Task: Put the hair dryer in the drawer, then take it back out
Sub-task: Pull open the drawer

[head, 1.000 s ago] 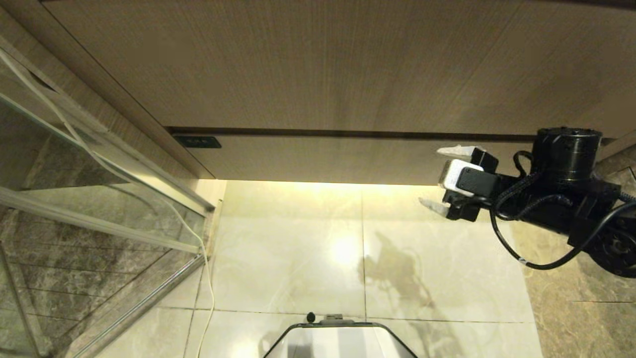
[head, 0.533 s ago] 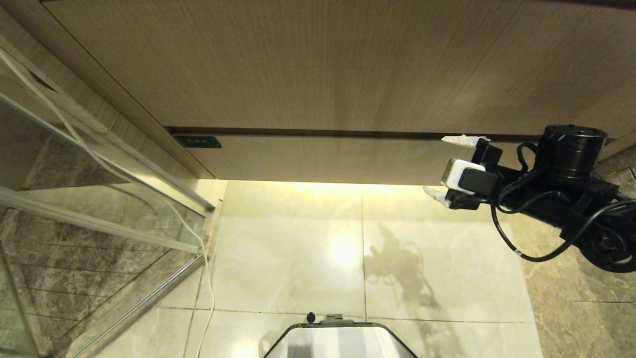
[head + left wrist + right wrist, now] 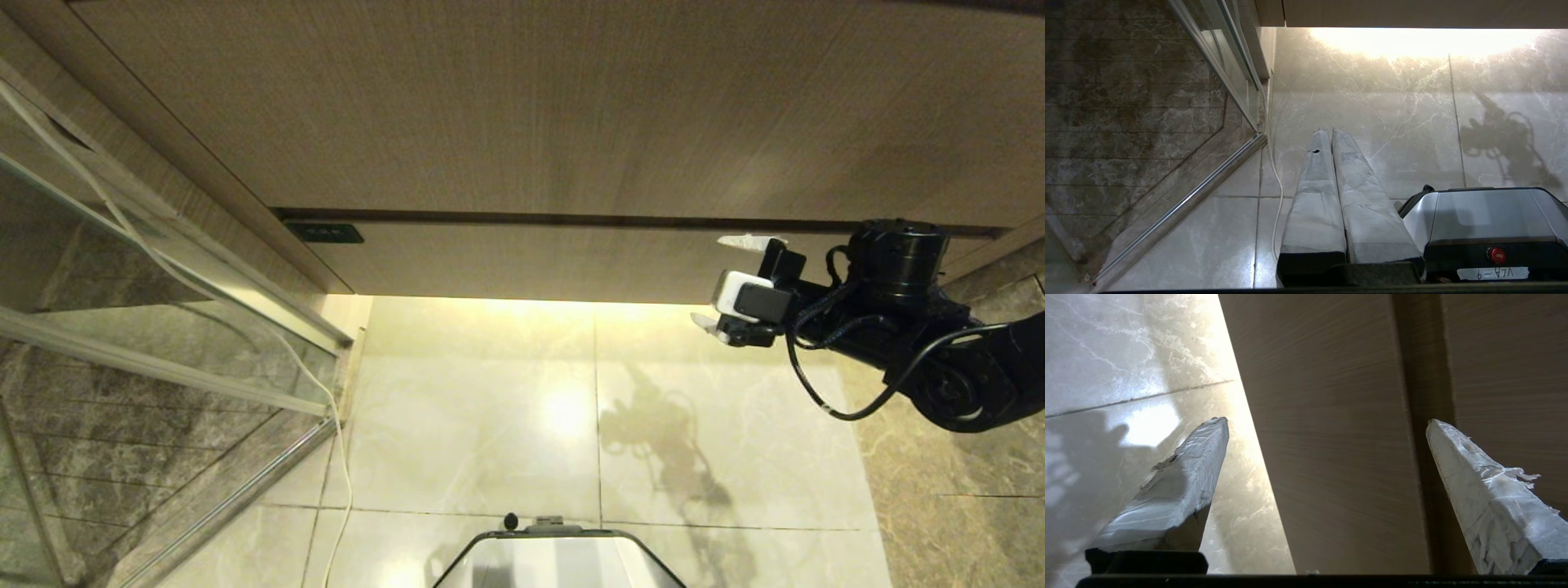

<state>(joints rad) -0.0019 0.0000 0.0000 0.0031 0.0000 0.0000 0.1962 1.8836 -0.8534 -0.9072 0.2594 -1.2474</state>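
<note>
Two grippers noted | right gripper (image 3: 722,282): spread wide, nothing grasped, positioned at closed drawer (image 3: 531,261) front | left gripper (image 3: 1329,136): clenched, parked above floor (image 3: 490,408)

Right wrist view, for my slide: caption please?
Open right gripper faces the shut drawer front.

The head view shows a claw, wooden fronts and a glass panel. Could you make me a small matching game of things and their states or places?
Things:
1. right claw
2. left claw
3. drawer
4. white cord

States or places:
A. pushed in flush
B. fingers pressed together
C. trailing down beside the glass panel
D. fingers spread wide

Pairs: 1-D, 2-B, 3-A, 4-C
</note>
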